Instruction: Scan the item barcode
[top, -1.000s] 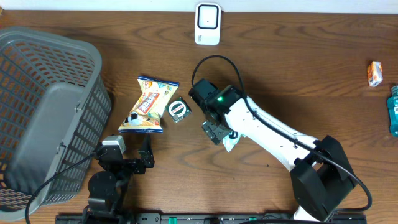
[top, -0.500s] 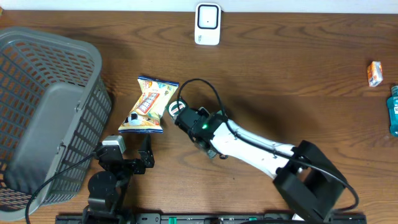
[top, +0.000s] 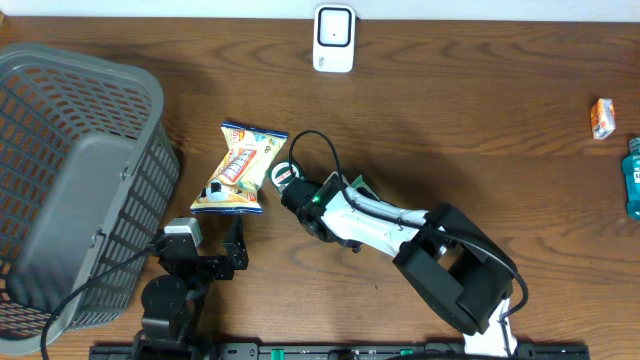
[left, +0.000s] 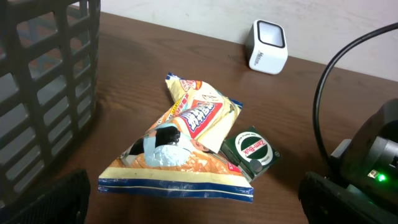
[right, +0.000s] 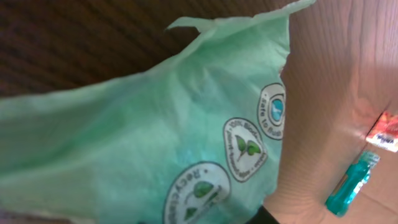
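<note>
A green plastic packet (right: 161, 143) printed with round leaf logos fills the right wrist view and hides the fingers. From overhead only its green edge (top: 356, 184) shows beside my right arm. My right gripper (top: 304, 199) lies low on the table, right next to a round green tin (top: 287, 176); whether it is shut is not visible. The white scanner (top: 333, 38) stands at the far edge. My left gripper (left: 199, 208) rests open near the front edge, facing a snack bag (left: 180, 143) and the tin (left: 250, 151), holding nothing.
A grey mesh basket (top: 70, 180) takes up the left side. The snack bag (top: 238, 168) lies between it and the tin. A small orange box (top: 602, 118) and a teal bottle (top: 632, 178) sit at the far right edge.
My right arm has swung left and dropped low, its gripper now beside the green tin. The pale packet that lay under it is still on the table. The left arm has stayed still.
</note>
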